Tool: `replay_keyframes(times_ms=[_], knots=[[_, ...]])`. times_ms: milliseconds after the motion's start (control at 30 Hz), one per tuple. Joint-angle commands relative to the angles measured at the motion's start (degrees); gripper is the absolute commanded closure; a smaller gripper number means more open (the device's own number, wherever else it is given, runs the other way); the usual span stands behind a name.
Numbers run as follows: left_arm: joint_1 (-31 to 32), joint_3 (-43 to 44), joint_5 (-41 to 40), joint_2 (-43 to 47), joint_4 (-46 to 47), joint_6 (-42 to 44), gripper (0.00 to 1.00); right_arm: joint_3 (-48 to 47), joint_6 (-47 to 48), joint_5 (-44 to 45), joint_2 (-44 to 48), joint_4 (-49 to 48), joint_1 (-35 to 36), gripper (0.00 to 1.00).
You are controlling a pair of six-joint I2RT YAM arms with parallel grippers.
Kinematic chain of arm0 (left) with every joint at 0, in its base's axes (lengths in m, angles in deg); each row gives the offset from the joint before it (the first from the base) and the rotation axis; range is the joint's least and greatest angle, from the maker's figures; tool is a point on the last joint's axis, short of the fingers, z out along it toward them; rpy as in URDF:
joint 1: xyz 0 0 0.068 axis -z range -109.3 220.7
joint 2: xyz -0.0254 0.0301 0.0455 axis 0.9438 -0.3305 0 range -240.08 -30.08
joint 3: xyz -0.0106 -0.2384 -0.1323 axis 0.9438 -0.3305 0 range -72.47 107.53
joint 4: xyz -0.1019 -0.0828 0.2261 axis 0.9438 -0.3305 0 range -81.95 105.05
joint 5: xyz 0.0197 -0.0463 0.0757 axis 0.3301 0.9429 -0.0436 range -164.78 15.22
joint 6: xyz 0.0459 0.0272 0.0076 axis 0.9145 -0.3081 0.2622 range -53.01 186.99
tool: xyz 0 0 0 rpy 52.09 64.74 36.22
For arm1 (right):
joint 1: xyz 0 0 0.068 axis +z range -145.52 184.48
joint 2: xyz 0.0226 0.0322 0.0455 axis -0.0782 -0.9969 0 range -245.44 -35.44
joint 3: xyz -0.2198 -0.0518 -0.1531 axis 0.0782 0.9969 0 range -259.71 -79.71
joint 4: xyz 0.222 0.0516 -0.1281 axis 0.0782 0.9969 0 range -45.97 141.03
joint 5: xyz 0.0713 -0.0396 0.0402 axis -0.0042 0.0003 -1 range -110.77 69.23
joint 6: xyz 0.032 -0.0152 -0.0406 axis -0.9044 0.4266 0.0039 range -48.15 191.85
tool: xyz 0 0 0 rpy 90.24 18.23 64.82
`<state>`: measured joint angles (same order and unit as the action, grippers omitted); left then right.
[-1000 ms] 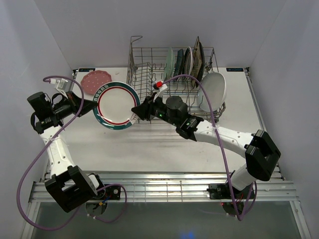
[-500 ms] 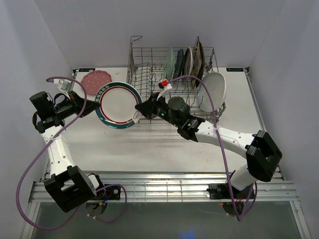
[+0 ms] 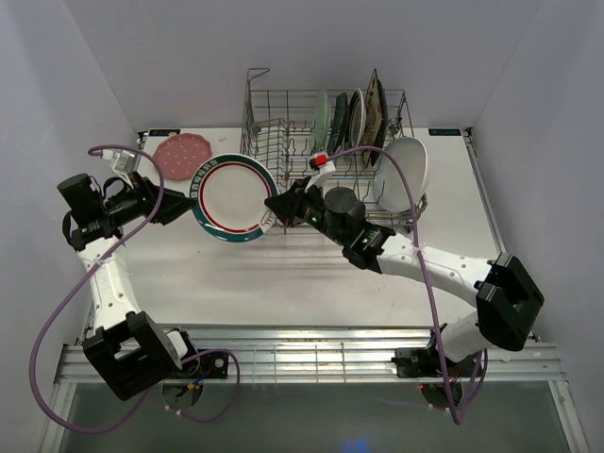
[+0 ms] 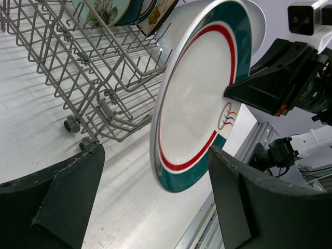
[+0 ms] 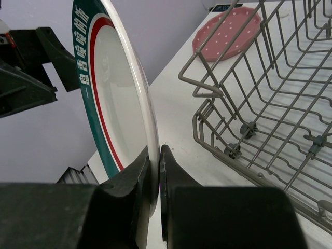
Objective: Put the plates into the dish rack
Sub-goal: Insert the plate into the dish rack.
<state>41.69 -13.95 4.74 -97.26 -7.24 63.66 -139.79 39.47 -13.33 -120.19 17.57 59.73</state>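
Inside dish rack (image 3: 274, 142), plates (image 3: 354, 115) stand; right gripper (image 3: 271, 206) clamps rimmed plate (image 3: 231, 193), left gripper (image 3: 181, 205) spread

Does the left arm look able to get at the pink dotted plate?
Probably yes. The left tool is open and empty, the pink plate lies flat close beside it, and nothing stands between. The right tool holds the round plate off to the side.
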Motion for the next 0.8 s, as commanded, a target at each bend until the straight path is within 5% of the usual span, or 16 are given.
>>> replay_keyframes(times_ms=[0,400,767], knots=[[0.10,0.01,1.69,1.61,0.05,0.96,0.09,-0.48,-0.32,3.63,5.12,-5.19,0.04,0.92],[0.10,0.36,-2.01,0.91,0.22,1.22,0.06,-1.44,10.48,20.84,15.23,5.44,-0.22,0.92],[0.10,-1.04,-2.88,1.17,1.98,2.45,0.06,-6.11,23.67,45.28,16.11,11.52,-0.31,0.92]])
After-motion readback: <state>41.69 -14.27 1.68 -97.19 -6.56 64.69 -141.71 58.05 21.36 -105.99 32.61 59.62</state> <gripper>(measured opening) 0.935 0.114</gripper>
